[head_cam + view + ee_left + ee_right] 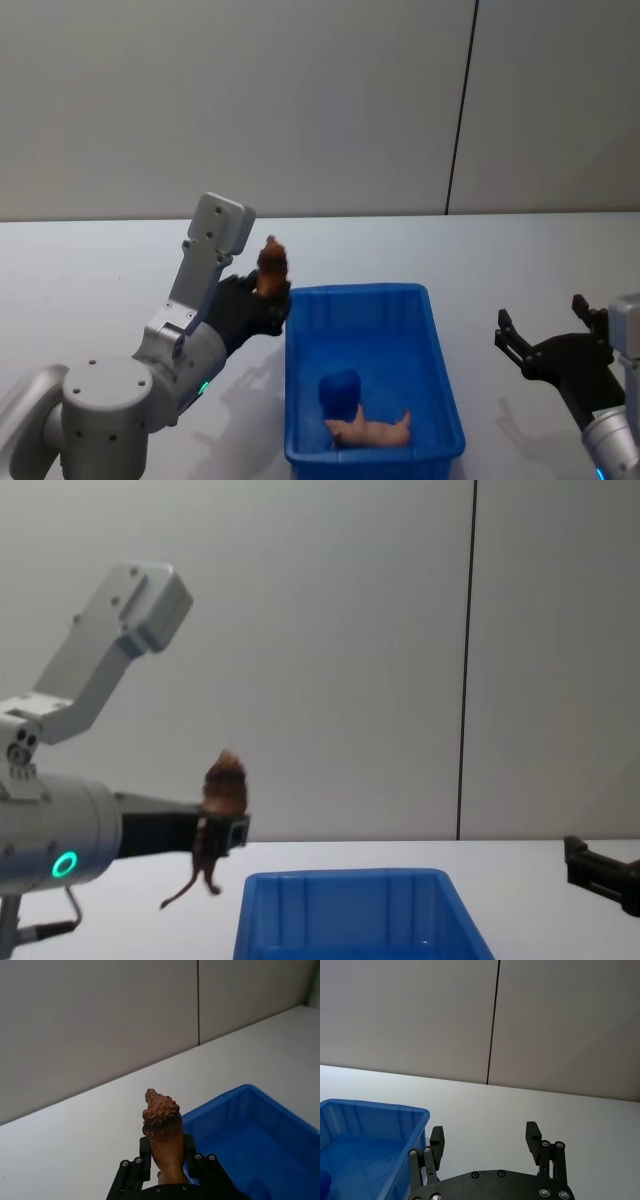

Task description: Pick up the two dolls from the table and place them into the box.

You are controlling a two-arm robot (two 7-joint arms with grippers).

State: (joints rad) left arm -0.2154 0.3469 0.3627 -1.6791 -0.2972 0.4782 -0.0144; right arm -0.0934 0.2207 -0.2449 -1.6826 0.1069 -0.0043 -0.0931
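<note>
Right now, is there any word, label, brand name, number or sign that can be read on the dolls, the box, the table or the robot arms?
None: no readable text in any view.
Brown doll, held in the left gripper: no writing.
Pink doll in the blue box: no writing.
Box walls and rim: plain.
Table: plain white.
Left arm: a green ring light, not a character.
Right gripper, jaws open: only screws.

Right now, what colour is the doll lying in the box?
Pale pink doll, seen best in the head view.
</note>
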